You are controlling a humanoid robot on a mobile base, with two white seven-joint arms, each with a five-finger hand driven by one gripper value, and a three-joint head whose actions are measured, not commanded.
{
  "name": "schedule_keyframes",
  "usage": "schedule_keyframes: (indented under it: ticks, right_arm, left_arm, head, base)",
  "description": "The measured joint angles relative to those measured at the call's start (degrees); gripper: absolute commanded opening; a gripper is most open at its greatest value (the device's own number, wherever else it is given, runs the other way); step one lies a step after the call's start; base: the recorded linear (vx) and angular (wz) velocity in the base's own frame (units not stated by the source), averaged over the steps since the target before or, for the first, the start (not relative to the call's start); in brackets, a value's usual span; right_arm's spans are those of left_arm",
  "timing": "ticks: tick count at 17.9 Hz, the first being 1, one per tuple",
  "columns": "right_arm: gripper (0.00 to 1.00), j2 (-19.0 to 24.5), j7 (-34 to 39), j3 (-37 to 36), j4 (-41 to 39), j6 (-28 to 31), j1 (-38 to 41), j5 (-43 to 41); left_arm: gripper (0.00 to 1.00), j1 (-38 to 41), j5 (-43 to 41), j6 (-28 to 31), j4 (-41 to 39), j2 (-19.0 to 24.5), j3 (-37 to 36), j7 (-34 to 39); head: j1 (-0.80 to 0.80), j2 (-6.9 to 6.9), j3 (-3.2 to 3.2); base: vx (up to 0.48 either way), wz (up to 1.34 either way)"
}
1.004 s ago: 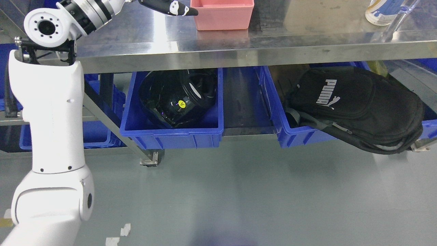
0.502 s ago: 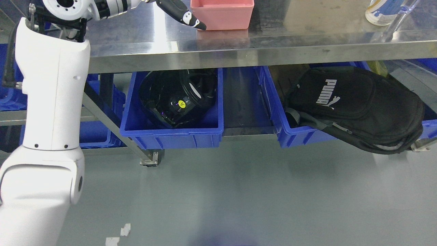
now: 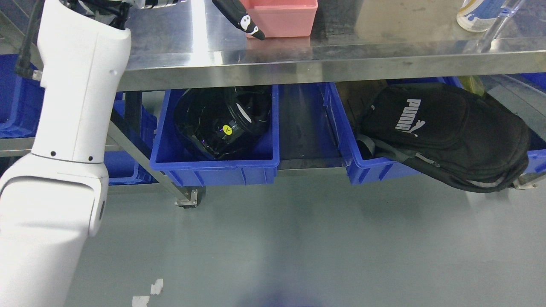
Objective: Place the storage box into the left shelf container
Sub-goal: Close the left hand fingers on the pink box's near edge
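Observation:
The pink storage box (image 3: pixel 281 19) stands on the steel table top (image 3: pixel 341 51) at the upper edge of the head view. My left hand (image 3: pixel 244 21) is black and mostly cut off by the top edge; its visible tip lies against the box's front left corner. The white left arm (image 3: pixel 72 106) rises along the left side. The left shelf container is a blue bin (image 3: pixel 215 165) under the table, holding a black helmet (image 3: pixel 217 123). The right arm does not show.
A second blue bin (image 3: pixel 379 169) on the lower shelf at right holds a black backpack (image 3: pixel 448 132) that hangs over its rim. A white bottle (image 3: pixel 473 15) stands at the table's far right. More blue bins (image 3: pixel 123 168) sit at left. A table caster (image 3: pixel 187 199) rests on the grey floor.
My left arm has come down and swung forward. The hand's tip has moved right and down, from left of the pink box to its front left corner. The box has not moved.

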Motion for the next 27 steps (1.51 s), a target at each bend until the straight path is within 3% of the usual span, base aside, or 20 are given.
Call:
schedule_keyframes:
  ticks: [7,12,21,27]
  right_arm:
    - [1.0,0.0,0.0,0.0,0.0,0.0,0.0,0.0]
    - [1.0,0.0,0.0,0.0,0.0,0.0,0.0,0.0]
    - [1.0,0.0,0.1,0.0,0.0,0.0,0.0,0.0]
    - [1.0,0.0,0.3,0.0,0.0,-0.2,0.0,0.0]
  left_arm:
    - [0.88,-2.2,-2.7,-0.8,6.4,-2.0,-2.3,-2.1]
    - [0.71,-3.9,-3.8,-1.7,10.6,-3.5,-3.0,-3.0]
    - [0.01,-4.7,-4.6,-6.2,15.3,-4.1,-0.4,-4.1]
    - [0.0,-4.3,-4.6,-10.4,16.8,-5.2,8.0,-4.4]
  head:
    - [0.0,0.0,0.0]
    - [0.0,0.0,0.0]
    - [0.0,-0.05,0.0]
    - [0.0,-0.05,0.0]
  base:
    - [0.0,0.0]
    - [0.0,0.0]
    - [-0.001,0.02]
    - [0.003,-0.02]
